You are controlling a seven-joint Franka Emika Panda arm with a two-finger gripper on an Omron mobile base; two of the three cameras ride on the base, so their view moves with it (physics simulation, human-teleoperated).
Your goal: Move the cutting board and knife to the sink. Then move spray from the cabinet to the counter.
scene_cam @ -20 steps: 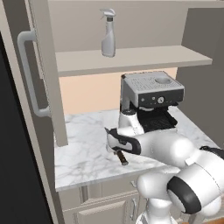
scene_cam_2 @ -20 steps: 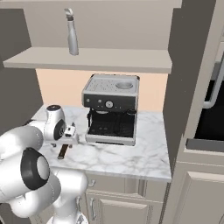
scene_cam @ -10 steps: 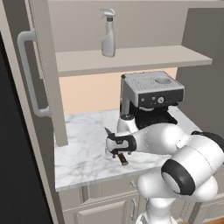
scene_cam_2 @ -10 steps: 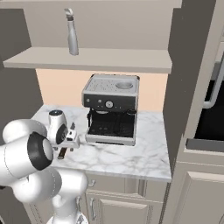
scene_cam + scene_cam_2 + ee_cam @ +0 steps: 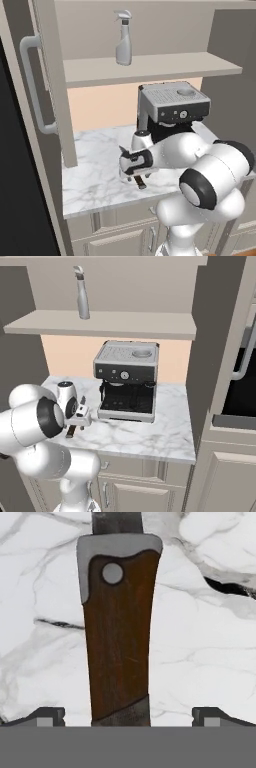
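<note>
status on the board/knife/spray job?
Nothing looks finished. In hand: the open gripper hangs low over the knife, handle between the fingertips, knife lying flat on the counter, not gripped. Left: knife and board to the sink; the spray stands on the cabinet shelf.

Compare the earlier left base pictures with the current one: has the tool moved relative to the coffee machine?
Hardly. The tool has stayed in about the same spot relative to the coffee machine, over the knife lying on the counter.
</note>
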